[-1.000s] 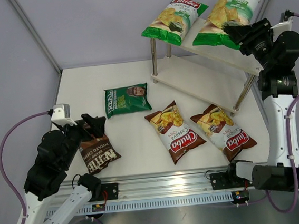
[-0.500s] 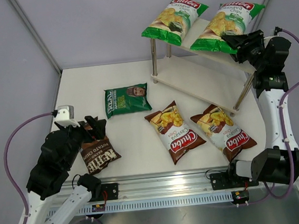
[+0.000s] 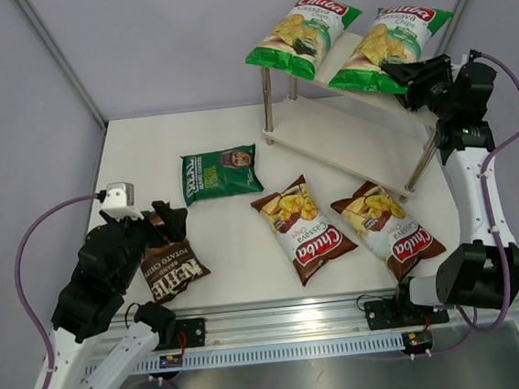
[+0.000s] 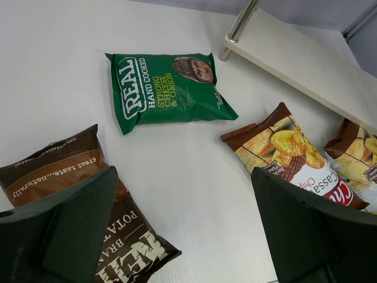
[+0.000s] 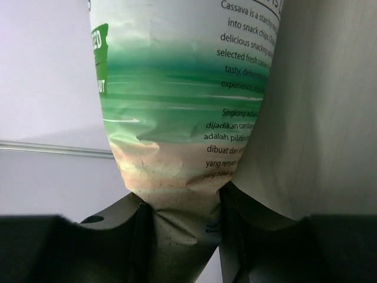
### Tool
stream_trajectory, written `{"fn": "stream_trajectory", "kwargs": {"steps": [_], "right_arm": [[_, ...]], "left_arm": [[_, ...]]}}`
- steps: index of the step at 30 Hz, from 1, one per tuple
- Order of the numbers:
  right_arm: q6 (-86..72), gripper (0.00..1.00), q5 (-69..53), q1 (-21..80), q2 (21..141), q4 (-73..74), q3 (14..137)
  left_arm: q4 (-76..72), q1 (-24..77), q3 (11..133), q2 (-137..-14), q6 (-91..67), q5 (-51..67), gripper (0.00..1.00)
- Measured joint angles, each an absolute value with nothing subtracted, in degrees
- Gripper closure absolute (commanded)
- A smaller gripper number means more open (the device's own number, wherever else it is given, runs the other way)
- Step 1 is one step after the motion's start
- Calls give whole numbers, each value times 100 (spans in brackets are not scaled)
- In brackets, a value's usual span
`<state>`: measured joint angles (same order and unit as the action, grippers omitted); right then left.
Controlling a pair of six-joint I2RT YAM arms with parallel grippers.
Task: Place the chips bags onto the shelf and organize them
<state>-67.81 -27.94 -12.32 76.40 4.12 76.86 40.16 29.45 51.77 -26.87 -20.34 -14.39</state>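
1. Well, the green Chuba Cassava bag [image 3: 394, 40] that the right arm is handling lies on the top board of the shelf [image 3: 345, 54], at the board's right end, with its near edge hanging over the front.
2. The right gripper [image 3: 407, 76] is clenched on that overhanging edge. The right wrist view shows the crimped seam of the bag [image 5: 177, 112] pinched between the two fingers [image 5: 136, 231].
3. Just beside it on the same board lies the other green Chuba bag [image 3: 304, 30], with a strip of bare board showing between the two.
4. The lower board has no bag on it.
5. On the table [image 3: 145, 150] in front of the shelf, two brown-red Chuba bags [image 3: 302, 228] [image 3: 389, 229] lie flat side by side, close but apart.
6. Farther left sits the dark green bag with the man's portrait [image 3: 221, 172], flat, its print clear in the left wrist view [image 4: 168, 91].
7. Nearest the left arm lies the dark brown Kettle bag [image 3: 171, 270], flat on the table.
8. The left gripper [image 3: 164, 223] hangs over the upper end of the Kettle bag with its jaws spread wide and nothing between them.
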Motion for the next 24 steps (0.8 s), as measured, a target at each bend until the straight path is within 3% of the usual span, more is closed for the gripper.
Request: {"fn": "stream_trajectory", "kwargs": {"steps": [10,24], "right_arm": [[-6869,62,-2397,-880,7852,381,7765],[-6289,34,-2045,-749,7940,1059,8211]], "left_arm": [[3896,2943,5059,-2746,-2032,-1444,1],[3889,2932,5000,-2746,-1944,-1441,1]]}}
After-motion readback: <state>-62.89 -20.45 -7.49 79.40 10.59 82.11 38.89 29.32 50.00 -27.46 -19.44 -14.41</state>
